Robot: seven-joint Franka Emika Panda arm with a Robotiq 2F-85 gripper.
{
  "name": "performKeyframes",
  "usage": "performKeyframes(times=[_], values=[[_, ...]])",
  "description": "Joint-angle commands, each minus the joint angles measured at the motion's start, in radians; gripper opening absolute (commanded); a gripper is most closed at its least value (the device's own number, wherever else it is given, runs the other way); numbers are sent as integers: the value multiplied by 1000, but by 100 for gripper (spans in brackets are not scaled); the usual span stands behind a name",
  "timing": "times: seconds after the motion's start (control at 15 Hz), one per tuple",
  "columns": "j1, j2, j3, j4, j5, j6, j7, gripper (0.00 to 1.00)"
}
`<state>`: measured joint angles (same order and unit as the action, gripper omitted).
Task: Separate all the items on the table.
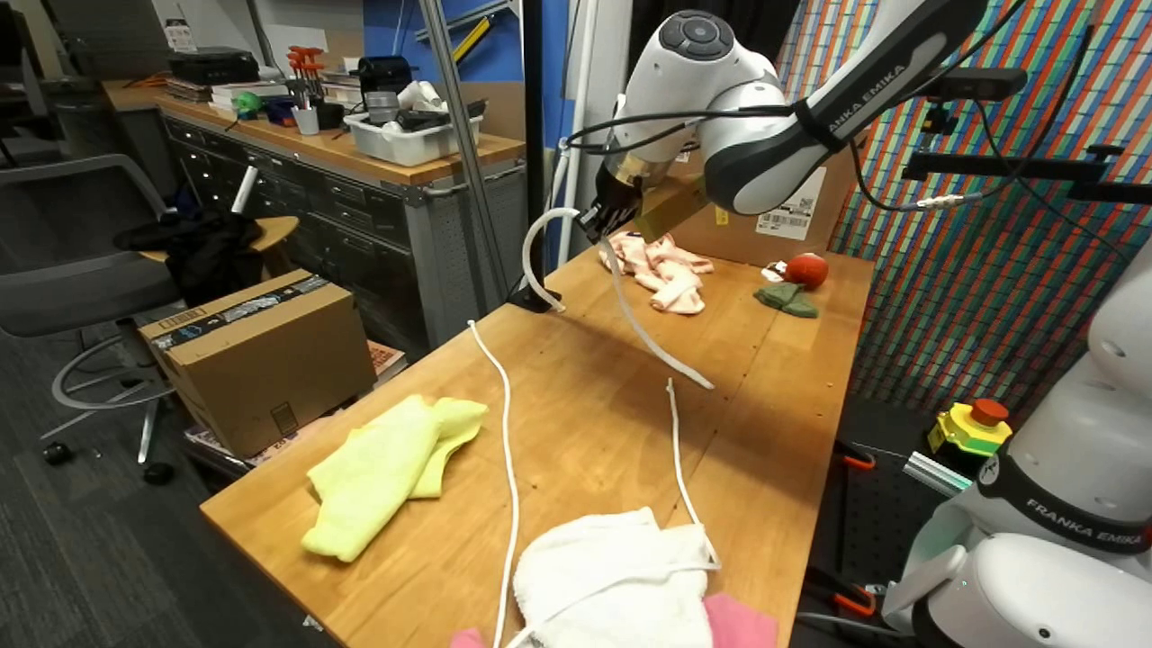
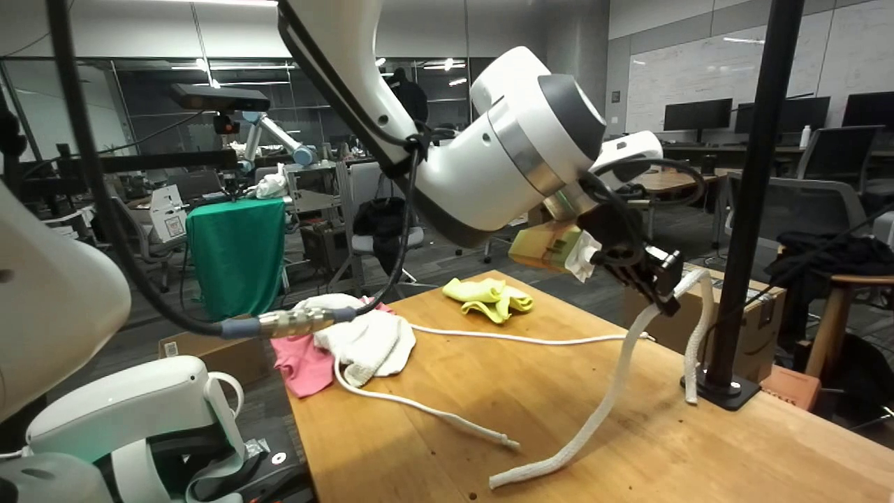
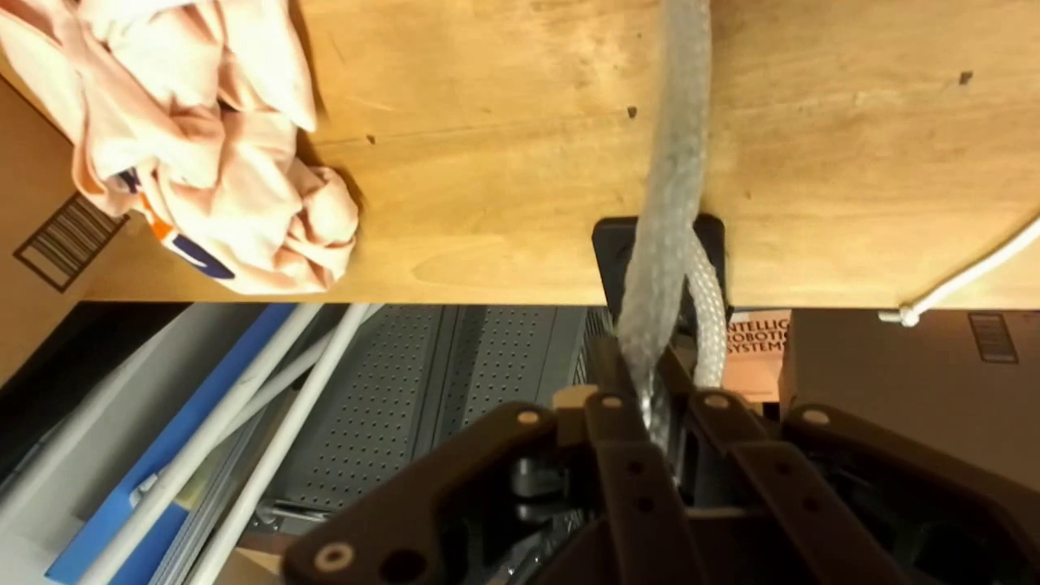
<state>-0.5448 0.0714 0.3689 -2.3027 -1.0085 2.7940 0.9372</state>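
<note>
My gripper [image 1: 598, 227] is shut on a thick white rope [image 1: 643, 331], held above the far part of the table [image 1: 594, 432]. Both rope ends hang down to or near the tabletop; in the wrist view the rope [image 3: 678, 162] runs into the jaws [image 3: 650, 370]. A thinner white cord [image 1: 508, 441] lies along the table and over a white cloth [image 1: 612, 558]. Pink cloth [image 1: 740, 621] shows beneath the white one. A yellow cloth [image 1: 387, 477] lies apart. A peach cloth [image 1: 666, 270], a red ball [image 1: 805, 270] and a green cloth [image 1: 787, 299] are at the far end.
A black post with a base plate [image 2: 730, 391] stands at the table edge near the rope. A large cardboard box [image 1: 787, 216] stands behind the peach cloth. Another box [image 1: 270, 360] is beside the table, below its top. An emergency stop button [image 1: 988, 412] sits near the robot base.
</note>
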Motion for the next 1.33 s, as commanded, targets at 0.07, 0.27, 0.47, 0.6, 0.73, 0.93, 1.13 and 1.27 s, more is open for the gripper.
performKeyframes(times=[0.07, 0.27, 0.47, 0.6, 0.73, 0.93, 1.13, 1.27], values=[[-13, 26, -14, -2, 3, -50, -50, 7], [-25, 36, -29, -10, 6, -77, -74, 7], [-35, 35, -42, -31, 7, -92, -118, 7], [-37, 34, -47, -53, -1, -106, -156, 7], [-35, 34, -48, -79, -9, -121, -188, 7], [-31, 34, -42, -133, -2, -134, -261, 7], [166, 28, -233, -185, 45, -124, -361, 7], [245, 28, -307, -208, 60, -130, -408, 7]])
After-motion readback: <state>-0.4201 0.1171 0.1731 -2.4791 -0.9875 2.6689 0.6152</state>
